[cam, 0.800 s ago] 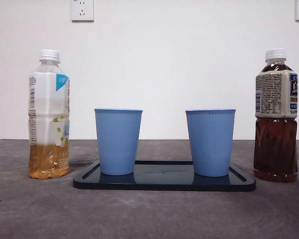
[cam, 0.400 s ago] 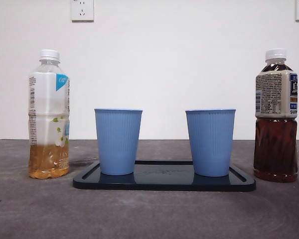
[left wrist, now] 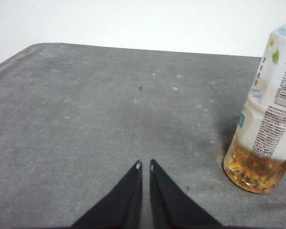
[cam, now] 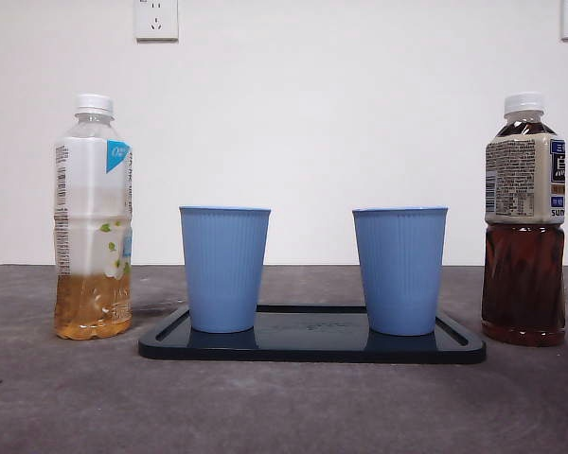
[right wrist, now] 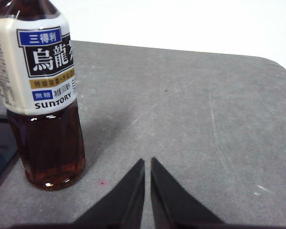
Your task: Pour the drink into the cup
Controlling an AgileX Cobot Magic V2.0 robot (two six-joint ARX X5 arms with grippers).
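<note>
With the left gripper [left wrist: 145, 165] and right gripper [right wrist: 148, 162] both closed and empty, open one wide, then grasp its neighbouring capped bottle [right wrist: 40, 95] mid-body, keeping it upright.

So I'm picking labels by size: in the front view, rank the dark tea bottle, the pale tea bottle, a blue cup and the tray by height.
1. Dark tea bottle and pale tea bottle: look about equal, not ranked.
2. Blue cup; the other cup looks the same.
3. Tray, lowest.

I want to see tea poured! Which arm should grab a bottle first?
Either, probably. The left gripper sits beside the nearly empty clear plastic bottle; the right gripper sits beside the full dark tea bottle. Both are shut.
</note>
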